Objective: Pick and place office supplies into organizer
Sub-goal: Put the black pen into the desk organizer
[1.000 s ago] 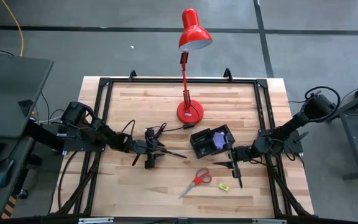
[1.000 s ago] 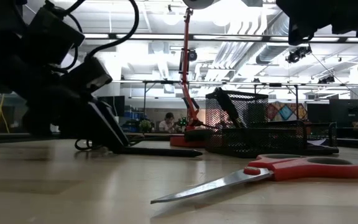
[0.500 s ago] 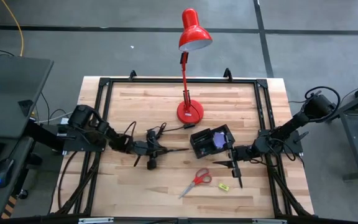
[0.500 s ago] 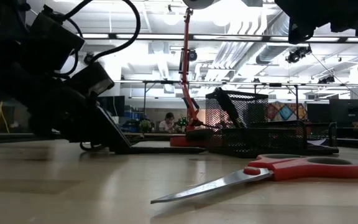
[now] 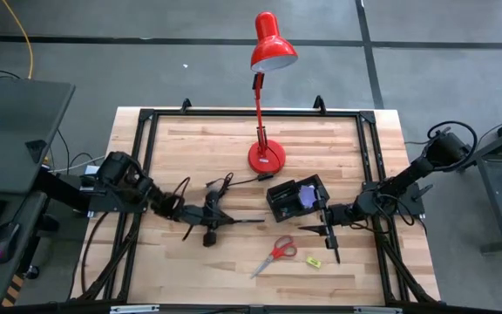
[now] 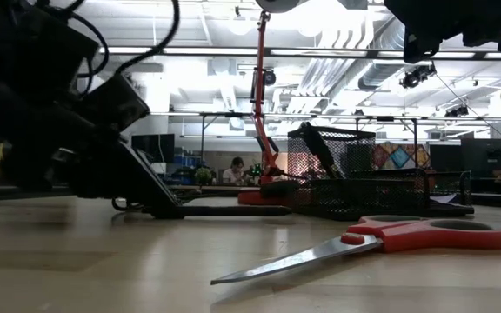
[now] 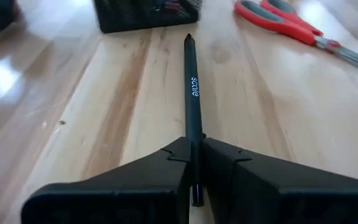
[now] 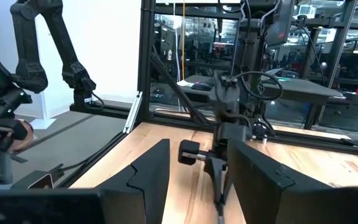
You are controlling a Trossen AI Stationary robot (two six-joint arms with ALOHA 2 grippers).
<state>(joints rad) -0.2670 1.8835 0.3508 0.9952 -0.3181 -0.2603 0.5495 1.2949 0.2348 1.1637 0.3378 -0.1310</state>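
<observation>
- Fingers of the left gripper (image 7: 194,163) are closed on one end of a black pen (image 7: 192,102), which lies flat on the wooden table (image 5: 199,144) just left of centre in the high view.
- Pen's free tip points toward the black organizer (image 5: 296,199), at centre-right of the high view.
- Organizer holds a purple sticky-note pad (image 5: 304,197).
- Right gripper (image 5: 332,232) hovers just below the organizer in the high view, fingers parted and holding nothing.
- Red-handled scissors (image 5: 274,255) lie lower centre, a yellow-green piece (image 5: 313,262) just beside them.
- Red lamp (image 5: 267,105) stands upper centre.
</observation>
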